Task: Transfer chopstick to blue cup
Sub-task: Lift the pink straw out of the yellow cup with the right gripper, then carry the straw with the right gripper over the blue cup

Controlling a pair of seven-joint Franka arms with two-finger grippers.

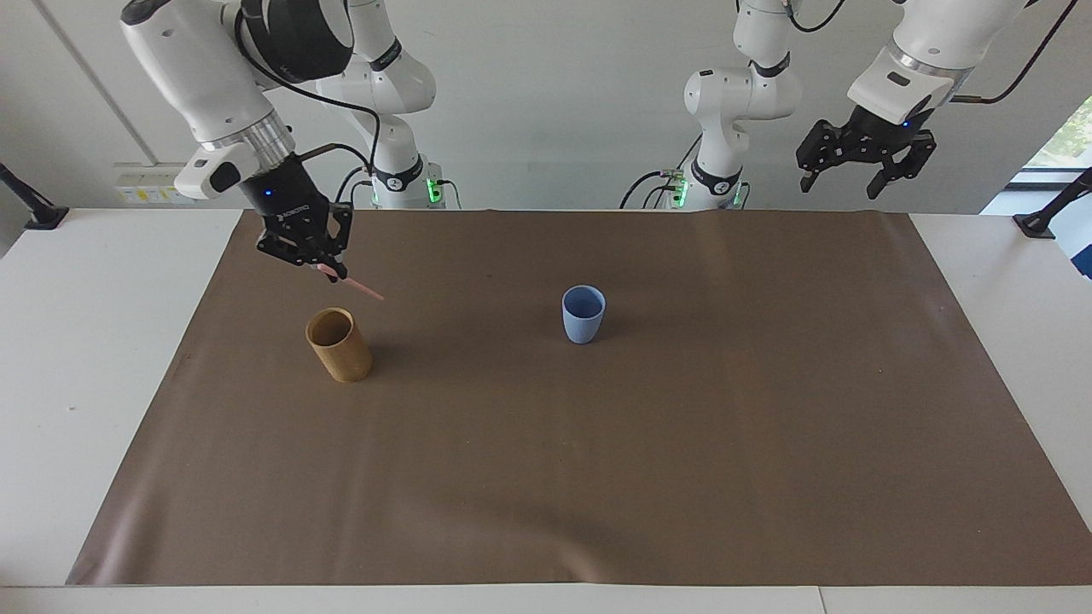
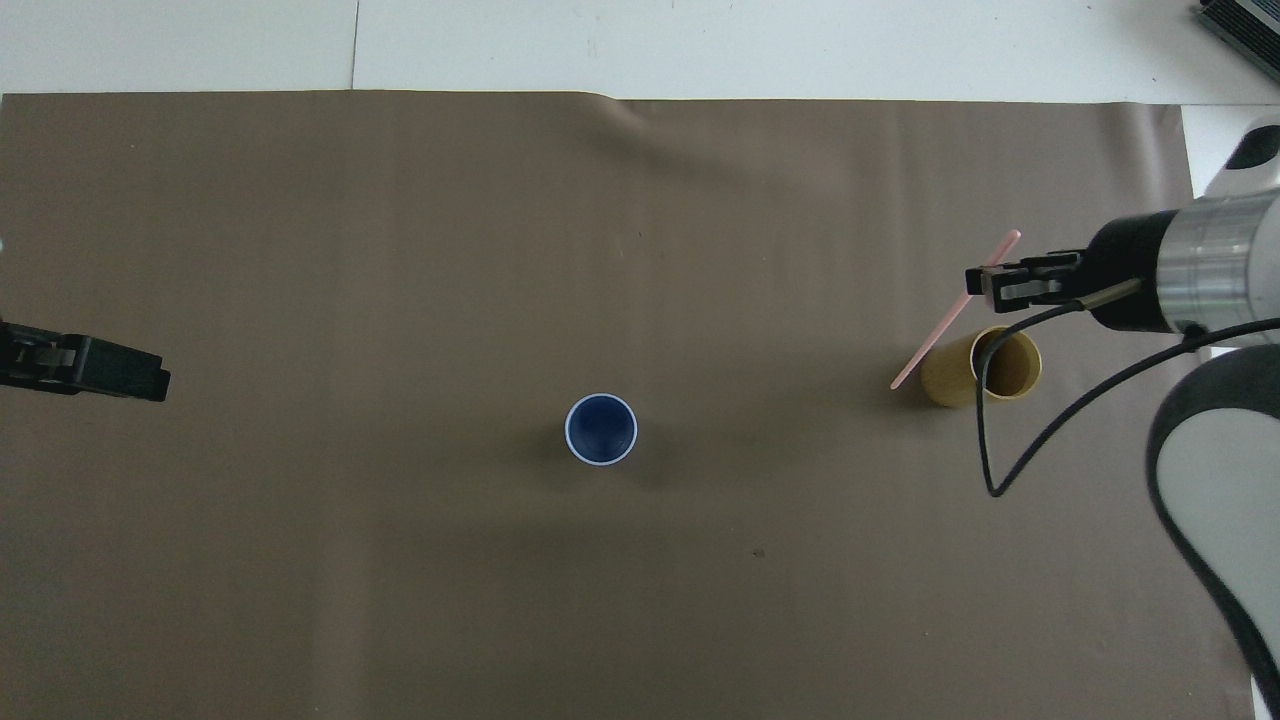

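Your right gripper (image 1: 334,272) is pinched shut on the pink chopstick (image 1: 362,289), gripping it near its upper end so that most of the length slants down and out from the fingertips, its free tip in the air clear of the bamboo cup (image 1: 339,344), toward the blue cup's end of it. In the overhead view the same gripper (image 2: 985,284) sits over the mat just beside the bamboo cup (image 2: 981,367), with the stick (image 2: 950,315) crossing under it at an angle. Treat the stick as very light, stiff and smooth: it should carry without strain, but so slender a rod could pivot or slide between the pads, and with the hold so far up, the low end may swing. The blue cup (image 1: 583,314) stands upright near the middle of the brown mat (image 1: 597,477), well apart from the stick, and its narrow mouth (image 2: 601,429) leaves you little margin. Your left gripper (image 1: 860,159) waits, jaws spread and empty, raised over the left arm's end of the table.
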